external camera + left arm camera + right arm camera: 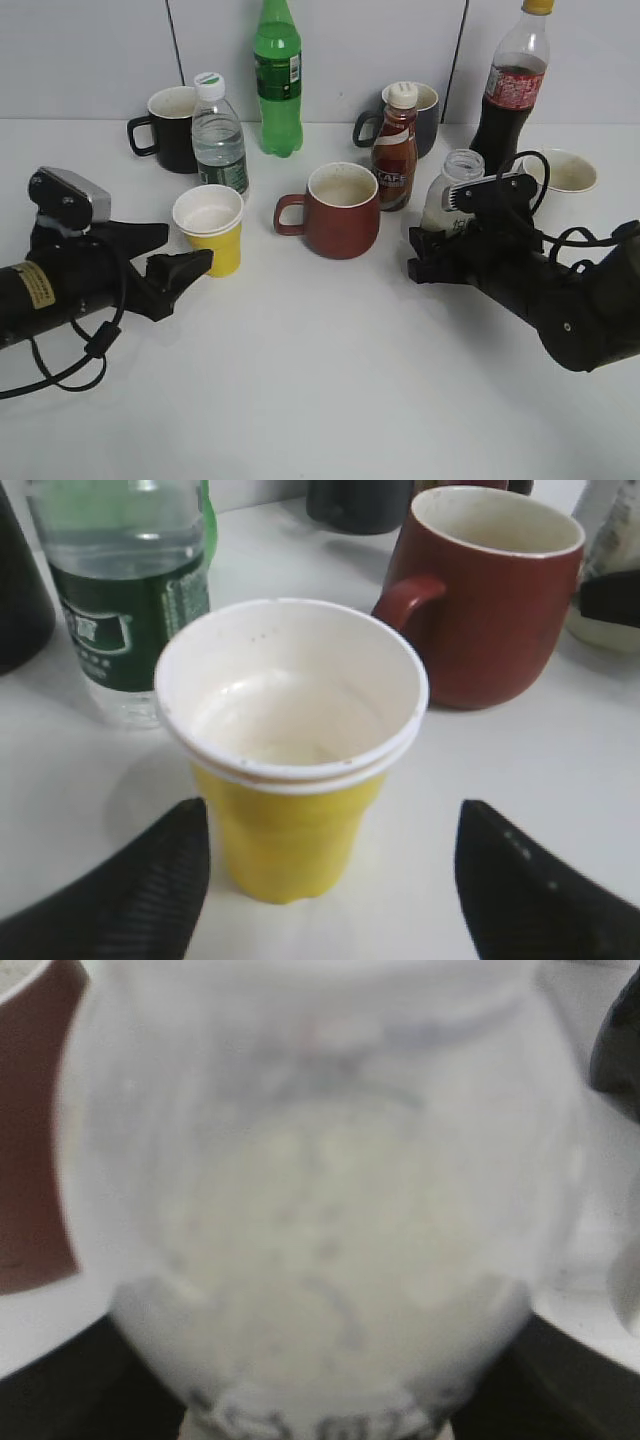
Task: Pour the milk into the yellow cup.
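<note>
The left end effector [165, 262] stands wide apart and holds nothing; in the left wrist view its two dark fingers [120, 890] flank the base of the yellow cup [290, 745] without touching it. The cup stands upright on the white tabletop [320, 380], just ahead of this end effector, its white inside showing only a pale trace at the bottom.

The right end effector [432, 250] sits at the lower part of the milk [450, 200], with a dark finger visible on either side of the bottle in the exterior view. The right wrist view is filled by the blurred bottle [320, 1220], creamy liquid showing through the clear wall, with dark finger surfaces at the lower corners. The jaws look set around the bottle, but whether they press on it cannot be told. The bottle stands upright on the tabletop, uncapped.

Dark characters run along the bottle's lower label band, too blurred to read. Beyond the left end effector, beside the yellow cup, a water bottle [125, 590] carries a green label with white characters, not legible. Between the two end effectors stands a dark red mug [335, 210]; behind it a brown bottle [395, 150] shows "CAFE" on its label.
</note>
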Controlling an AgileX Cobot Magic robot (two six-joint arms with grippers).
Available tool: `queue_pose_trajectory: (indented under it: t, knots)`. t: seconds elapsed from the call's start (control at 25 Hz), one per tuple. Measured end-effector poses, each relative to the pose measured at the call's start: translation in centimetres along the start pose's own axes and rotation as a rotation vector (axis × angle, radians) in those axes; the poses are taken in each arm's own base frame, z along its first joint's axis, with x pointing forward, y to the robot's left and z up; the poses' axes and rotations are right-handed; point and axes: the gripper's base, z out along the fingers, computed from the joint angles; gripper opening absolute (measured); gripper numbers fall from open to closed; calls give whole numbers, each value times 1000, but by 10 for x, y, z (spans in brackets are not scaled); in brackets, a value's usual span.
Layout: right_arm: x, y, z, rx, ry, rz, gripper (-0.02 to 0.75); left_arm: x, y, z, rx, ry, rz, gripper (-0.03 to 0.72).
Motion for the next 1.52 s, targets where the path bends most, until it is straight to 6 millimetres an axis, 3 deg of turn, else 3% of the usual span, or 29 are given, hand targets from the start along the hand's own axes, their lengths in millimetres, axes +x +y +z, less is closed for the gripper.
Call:
queue_pose_trajectory:
  t: [0.36,0.48,0.84,0.96,1.04,1.08,1.16,1.2,1.28,1.32,1.36,1.4,1.52]
  knots:
    - [-21,0,-19,-19,181,13,501,-29,-4,-32,-94,-26,25,580]
    - [-29,0,-33,-26,234,17,501,-44,-4,-46,-142,15,40,580]
    - [-64,0,-87,-62,484,54,501,-88,-9,-92,-336,117,-146,580]
    - [-77,0,-115,-79,574,50,501,-112,-20,-111,-382,223,-234,580]
    - [-85,-1,-136,-91,632,49,501,-123,-31,-121,-347,162,-208,580]
    - [-90,-2,-148,-96,648,50,501,-130,-38,-139,-394,376,-251,578]
    - [-101,-3,-173,-108,647,51,501,-131,-39,-143,-395,392,-254,569]
    - [-105,-3,-185,-114,653,55,501,-137,-51,-168,-395,477,-282,566]
    - [-114,-4,-213,-137,625,58,501,-138,-55,-178,-392,501,-296,561]
    - [-117,-4,-227,-152,624,55,501,-136,-65,-208,-371,530,-292,552]
    - [-119,-4,-243,-166,610,46,501,-136,-65,-208,-371,530,-292,552]
    - [-121,-5,-259,-178,582,40,501,-130,-73,-234,-346,586,-252,547]
    - [-121,-8,-306,-199,495,24,501,-123,-84,-273,-314,524,-202,546]
